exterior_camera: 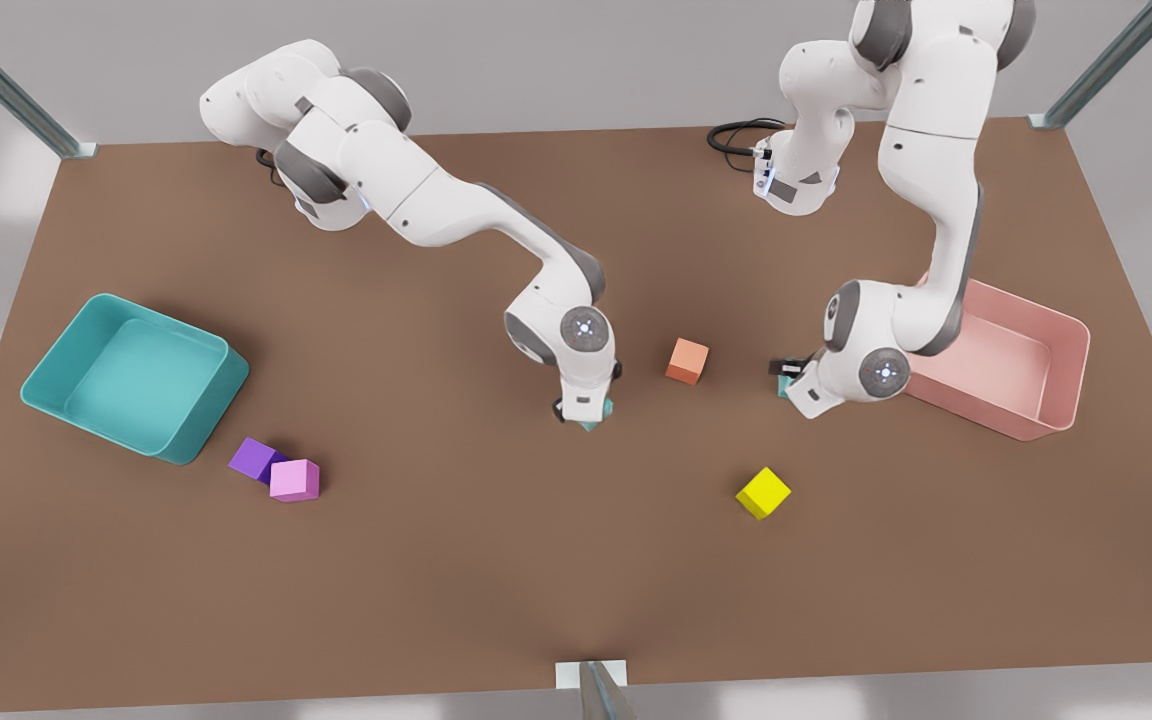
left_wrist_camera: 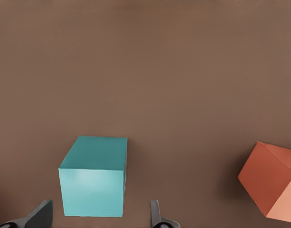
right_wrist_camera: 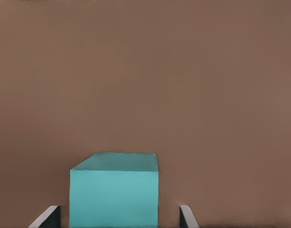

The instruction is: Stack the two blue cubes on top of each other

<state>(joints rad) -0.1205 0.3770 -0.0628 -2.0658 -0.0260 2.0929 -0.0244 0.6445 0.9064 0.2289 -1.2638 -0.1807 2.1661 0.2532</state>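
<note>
One blue cube sits on the table near the middle, under the arm on the front view's left. My left gripper is lowered over it, open. In the left wrist view the same cube stands between the two fingertips of the left gripper, with gaps on both sides. The other blue cube lies beside the pink bin, mostly hidden by my right gripper. The right wrist view shows that cube between the spread fingers of the open right gripper.
An orange cube lies between the two grippers. A yellow cube is nearer the front edge. Purple and pink cubes touch beside a teal bin. A pink bin stands at the front view's right.
</note>
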